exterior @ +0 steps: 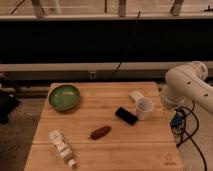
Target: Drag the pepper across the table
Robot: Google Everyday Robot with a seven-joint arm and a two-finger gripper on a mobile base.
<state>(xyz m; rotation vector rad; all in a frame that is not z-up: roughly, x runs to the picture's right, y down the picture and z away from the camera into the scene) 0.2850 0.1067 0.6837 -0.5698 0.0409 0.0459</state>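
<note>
Pepper (99,132) lies low-centre on the table (130,147); gripper (177,119) hangs at right edge, grip we cannot tell.

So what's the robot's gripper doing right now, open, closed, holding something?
The gripper: cannot be told; it hangs under the white arm beside the table at its right edge, apart from the pepper.

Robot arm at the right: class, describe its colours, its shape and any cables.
The arm is glossy white, made of thick rounded segments with bulbous joints. Beneath it, dark cables loop down past the right edge of the table, beside a small blue part. No markings show. Whether the gripper is open or closed cannot be told.
</note>
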